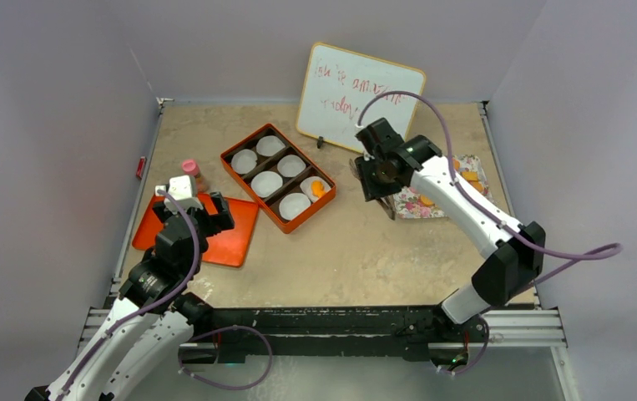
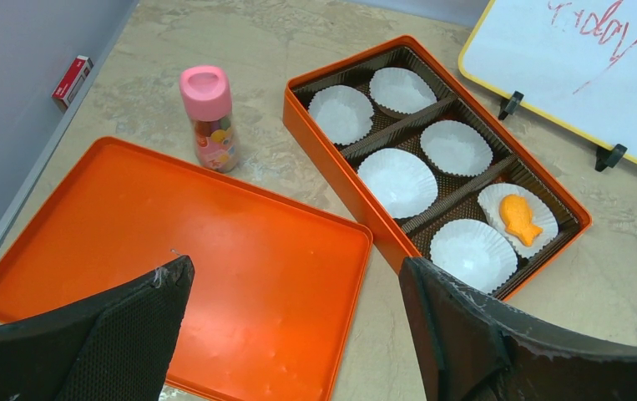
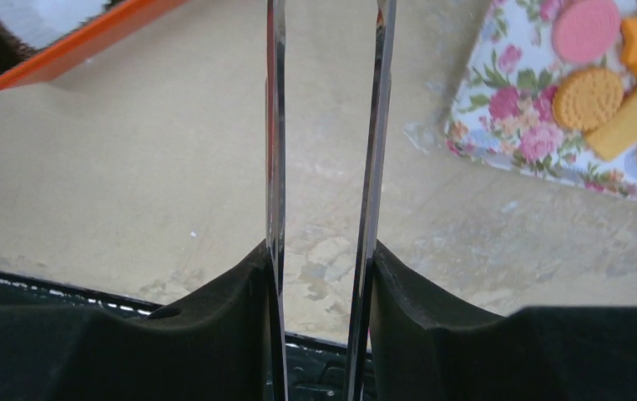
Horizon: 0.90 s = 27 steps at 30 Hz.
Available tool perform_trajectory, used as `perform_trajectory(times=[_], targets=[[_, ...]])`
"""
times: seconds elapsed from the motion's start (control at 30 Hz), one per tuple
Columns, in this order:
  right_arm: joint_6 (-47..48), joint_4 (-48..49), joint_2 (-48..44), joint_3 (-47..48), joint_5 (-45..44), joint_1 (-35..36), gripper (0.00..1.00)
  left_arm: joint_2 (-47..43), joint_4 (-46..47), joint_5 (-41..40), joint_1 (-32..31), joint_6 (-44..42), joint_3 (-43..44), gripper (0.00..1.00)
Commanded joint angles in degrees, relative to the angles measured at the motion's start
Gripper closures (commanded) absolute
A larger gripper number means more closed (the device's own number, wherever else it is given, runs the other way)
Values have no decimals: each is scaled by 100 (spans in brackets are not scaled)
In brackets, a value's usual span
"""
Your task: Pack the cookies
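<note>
Right claw [image 3: 321, 261] clamping tongs [image 3: 275, 125], cookie [image 2: 519, 219] along box [image 2: 337, 171]

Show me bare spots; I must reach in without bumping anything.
Widest bare table: in front, between the orange box, floral sheet and near edge. Also back left, beside the whiteboard. The orange lid is bare, though the left end effector hangs over it. Crowded: by the bottle, and where the right end effector holds tongs by the sheet.
</note>
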<state>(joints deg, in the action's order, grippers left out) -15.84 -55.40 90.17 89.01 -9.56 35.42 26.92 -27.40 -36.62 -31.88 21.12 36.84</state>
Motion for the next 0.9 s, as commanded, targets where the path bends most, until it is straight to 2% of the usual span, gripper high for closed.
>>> perform_trajectory(times=[0.0, 0.43, 0.87], targets=[[-421, 215, -710, -635, -26, -533, 56, 4, 212, 43, 43, -153, -17, 8], [-671, 413, -1408, -1935, 33, -1788, 54, 20, 211, 30, 55, -153, -19, 7], [-851, 760, -1350, -2818, 509, -2691, 52, 60, 224, -20, 59, -135, -16, 5]])
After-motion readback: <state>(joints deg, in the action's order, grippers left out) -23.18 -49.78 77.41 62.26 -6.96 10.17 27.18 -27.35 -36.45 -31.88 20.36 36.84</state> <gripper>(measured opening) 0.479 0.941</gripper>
